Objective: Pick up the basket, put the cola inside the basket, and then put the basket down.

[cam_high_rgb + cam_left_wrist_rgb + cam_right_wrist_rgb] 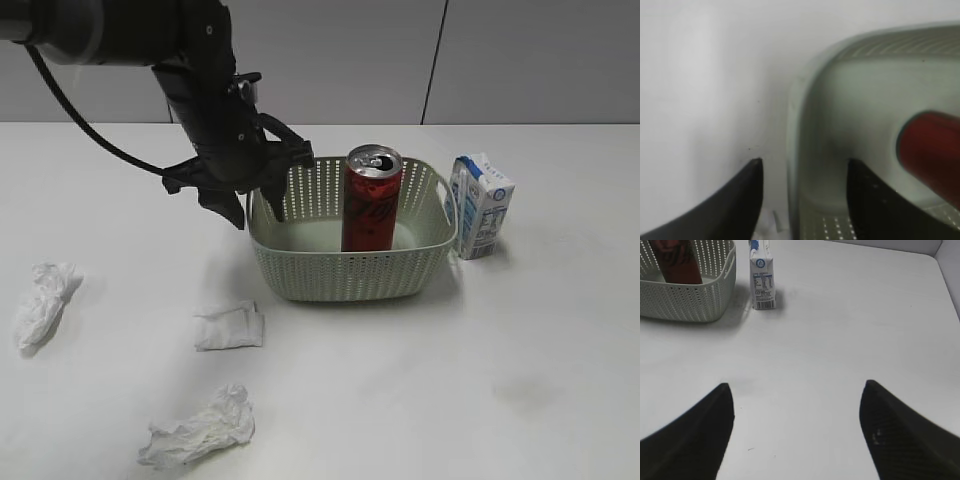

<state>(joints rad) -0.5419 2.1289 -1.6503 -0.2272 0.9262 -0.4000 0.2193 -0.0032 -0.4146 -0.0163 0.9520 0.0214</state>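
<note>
Straddling the left end wall of the basket [350, 270], the left end effector [258, 210] has its fingers spread, one inside and one outside, gripping nothing. Upright inside stands the cola [371, 200]. Well apart over bare bench [840, 315], the right end effector [796, 430] hangs released.

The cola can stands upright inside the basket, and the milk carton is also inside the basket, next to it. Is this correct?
Not quite. The cola can does stand upright inside the basket, but the milk carton stands outside it, on the table beside the basket's right end. The exterior view shows this.
</note>
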